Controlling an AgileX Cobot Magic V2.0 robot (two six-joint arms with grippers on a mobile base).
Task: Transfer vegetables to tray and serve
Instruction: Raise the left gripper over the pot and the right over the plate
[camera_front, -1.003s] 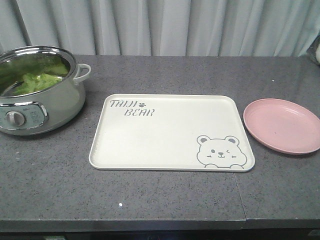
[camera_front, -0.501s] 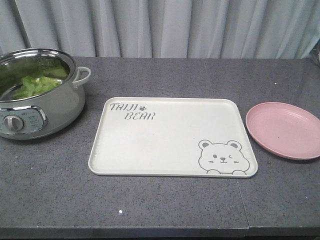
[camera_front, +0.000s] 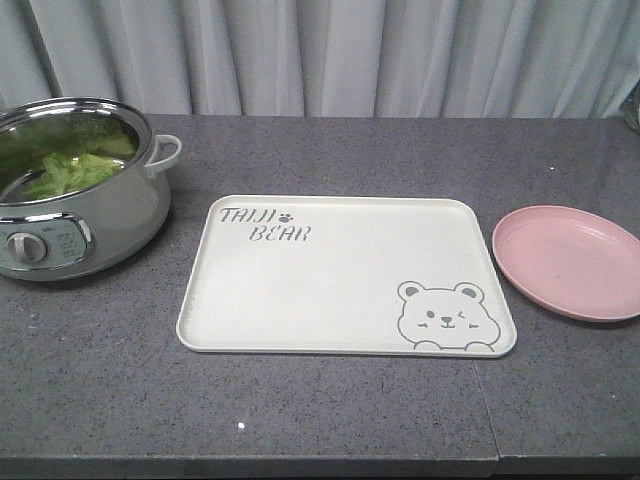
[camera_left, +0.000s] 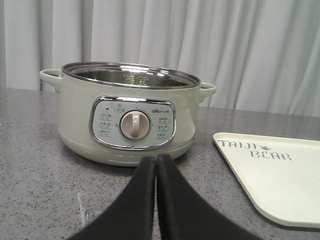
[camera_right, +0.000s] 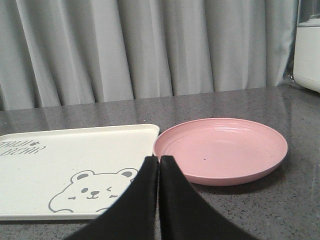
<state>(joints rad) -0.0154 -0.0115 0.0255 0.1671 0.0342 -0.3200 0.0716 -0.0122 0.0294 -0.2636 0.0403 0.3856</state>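
Left fingers (camera_left: 145, 186) closed, right fingers (camera_right: 149, 181) closed, lettuce (camera_front: 75, 172) in pot (camera_front: 125, 215), tray (camera_front: 340, 290) beside

A pale green round electric pot (camera_front: 95, 215) with a polished steel rim sat at the left end of a dark grey speckled stone countertop (camera_front: 330, 410). Its chrome-framed control panel carried a round off-white dial (camera_left: 134, 125), and a looped handle (camera_front: 166, 152) stuck out sideways. A round, shallow pink plate (camera_front: 568, 262) lay flat at the right end, well apart from the pot. Pleated grey-white curtains (camera_front: 330, 55) hung behind. A glossy white appliance (camera_right: 309, 47) stood at the far right, mostly cut off.
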